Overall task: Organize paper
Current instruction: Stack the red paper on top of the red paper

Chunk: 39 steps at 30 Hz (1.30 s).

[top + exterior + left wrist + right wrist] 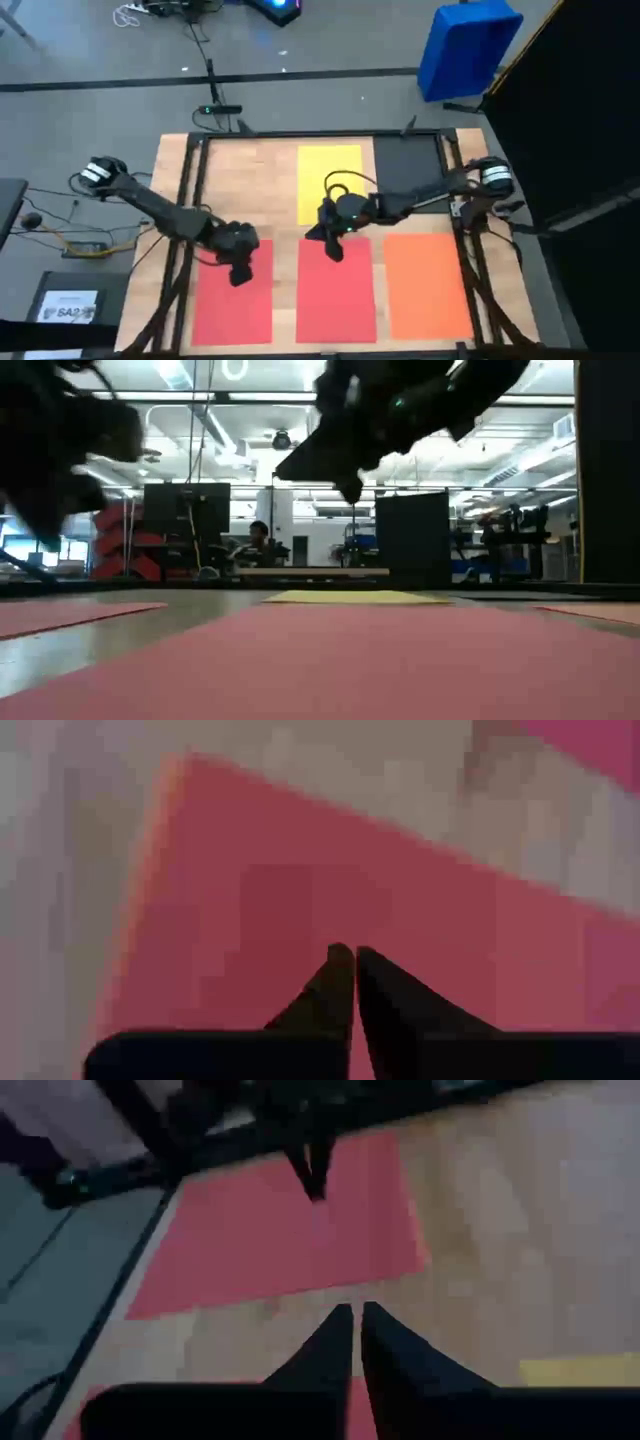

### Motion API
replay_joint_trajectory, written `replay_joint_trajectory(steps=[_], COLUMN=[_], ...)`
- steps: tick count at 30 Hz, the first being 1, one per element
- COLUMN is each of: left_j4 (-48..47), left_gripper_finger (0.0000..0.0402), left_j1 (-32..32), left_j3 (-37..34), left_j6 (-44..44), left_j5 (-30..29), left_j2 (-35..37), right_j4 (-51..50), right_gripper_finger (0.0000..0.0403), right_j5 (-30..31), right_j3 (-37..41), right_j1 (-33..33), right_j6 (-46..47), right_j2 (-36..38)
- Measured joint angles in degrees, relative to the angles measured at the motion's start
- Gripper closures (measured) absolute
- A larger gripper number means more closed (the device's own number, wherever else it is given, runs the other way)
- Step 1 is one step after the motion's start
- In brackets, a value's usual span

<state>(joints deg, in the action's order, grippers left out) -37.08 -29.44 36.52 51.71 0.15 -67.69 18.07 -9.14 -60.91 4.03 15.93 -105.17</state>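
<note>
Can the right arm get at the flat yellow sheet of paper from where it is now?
Probably yes. The right gripper, jaws shut, hangs over the top edge of the middle red sheet, right beside the flat yellow sheet of paper. Nothing lies on the yellow sheet, and the left gripper is off over the left red sheet.

- Red sheet (330, 660) fills the desk foreground.
- Yellow sheet (355, 597) lies farther back, at 12 o'clock.
- Closed right end effector (350, 490) hangs above it.
- A person (258, 540) sits in the room behind.
</note>
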Motion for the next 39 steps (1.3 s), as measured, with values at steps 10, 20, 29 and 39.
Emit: replay_joint_trajectory(steps=[10, 20, 29, 39], left_j4=[1.6, 10.5, 14.0, 17.5], left_gripper_finger=[0.0401, 0.0401, 0.0401, 0.0401], left_j1=[-2.5, 10.2, 28.6, 41.1], left_j3=[-1.4, -4.6, -5.0, -5.1], left_j6=[0.5, -14.3, -32.1, -42.4], left_j5=[-2.8, -4.7, -5.2, -2.2], left_j2=[-9.5, -12.3, -12.4, -12.6], right_j4=[-0.4, -4.5, -6.5, -15.6], right_gripper_finger=[0.0388, 0.0326, 0.0269, 0.0245], right_j5=[1.1, 1.6, -4.9, -7.9], right_j3=[-3.3, -3.3, -3.9, -15.7], right_j1=[-3.0, -10.5, -17.9, -19.5], right_j6=[0.7, 1.0, -1.2, -5.5], right_j2=[-3.4, -3.4, -3.5, -12.2])
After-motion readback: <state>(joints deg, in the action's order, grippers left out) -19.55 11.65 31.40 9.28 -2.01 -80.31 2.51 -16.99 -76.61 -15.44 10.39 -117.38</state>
